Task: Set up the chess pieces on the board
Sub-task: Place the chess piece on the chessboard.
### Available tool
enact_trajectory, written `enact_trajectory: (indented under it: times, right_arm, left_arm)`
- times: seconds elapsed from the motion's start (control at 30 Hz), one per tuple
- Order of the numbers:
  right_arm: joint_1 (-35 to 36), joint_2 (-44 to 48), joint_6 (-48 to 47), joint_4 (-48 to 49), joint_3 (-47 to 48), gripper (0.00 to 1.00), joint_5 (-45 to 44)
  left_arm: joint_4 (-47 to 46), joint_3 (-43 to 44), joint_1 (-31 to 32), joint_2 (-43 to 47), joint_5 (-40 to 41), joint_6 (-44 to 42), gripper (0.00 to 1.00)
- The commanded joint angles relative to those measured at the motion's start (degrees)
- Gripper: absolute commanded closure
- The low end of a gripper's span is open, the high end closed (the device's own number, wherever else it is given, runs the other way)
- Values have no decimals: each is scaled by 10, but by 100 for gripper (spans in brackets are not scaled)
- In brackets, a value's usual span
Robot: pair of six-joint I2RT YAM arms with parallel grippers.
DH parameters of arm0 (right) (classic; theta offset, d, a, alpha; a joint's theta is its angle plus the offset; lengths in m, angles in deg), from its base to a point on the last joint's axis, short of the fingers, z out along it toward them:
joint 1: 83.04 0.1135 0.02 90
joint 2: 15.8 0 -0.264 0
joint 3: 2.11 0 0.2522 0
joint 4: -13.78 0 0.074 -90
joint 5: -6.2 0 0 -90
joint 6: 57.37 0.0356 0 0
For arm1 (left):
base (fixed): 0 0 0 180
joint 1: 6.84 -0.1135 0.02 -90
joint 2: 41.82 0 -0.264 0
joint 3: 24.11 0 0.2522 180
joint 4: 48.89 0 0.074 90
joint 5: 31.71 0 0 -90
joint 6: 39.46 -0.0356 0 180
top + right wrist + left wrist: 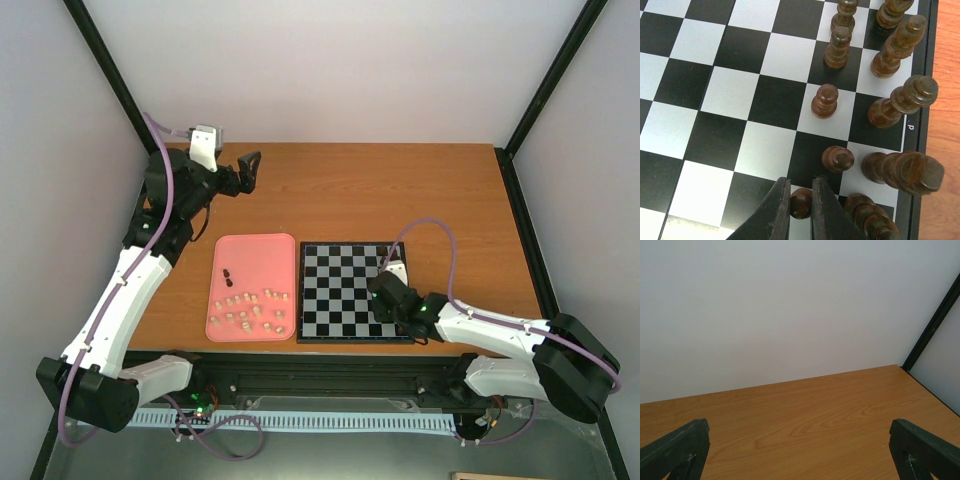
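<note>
- My right jaws are clenched on a dark pawn (800,204), one finger (772,212) on each side of it, low over the board (715,100) near its right-hand border.
- I cannot tell whether the pawn's foot is seated on its square; the jaws hide it.
- Just past the pawn, further along the board, stands another dark pawn (837,159), then a third (825,101), making a line one square in from the right border.
- The taller dark pieces (902,102) stand in the outermost row, touching that border; one of them (865,217) is just beside my right-hand finger.
- Step in hand, as I judge it: setting this pawn into the dark pawn row.
- The next move calls for easing down until the pawn stands flat, releasing, then lifting straight up, since the neighbouring pawn and the tall piece are close enough to knock.
- The rest of the board, towards its left side, shows bare squares in both views.
- Left of the board, touching or just beside it, lies the pink tray (255,240). It holds a scatter of cream pieces (250,308) and a couple of dark ones (228,275).
- By my estimate the dark side is nearly done and the cream side not begun.
- My left jaws are released, spread wide, hanging above the bare desk (400,190) well beyond the board's far left corner.
</note>
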Motion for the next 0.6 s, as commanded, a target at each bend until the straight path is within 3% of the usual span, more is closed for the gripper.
enact_trajectory:
  times: [0.0,0.57]
  right_arm:
    - [-4,1,17,0,-12,97,-17]
    - [-1,34,17,-35,-12,97,13]
  left_arm:
    - [-14,14,3,-1,-1,-4,0]
    - [-13,15,4,1,-1,-4,0]
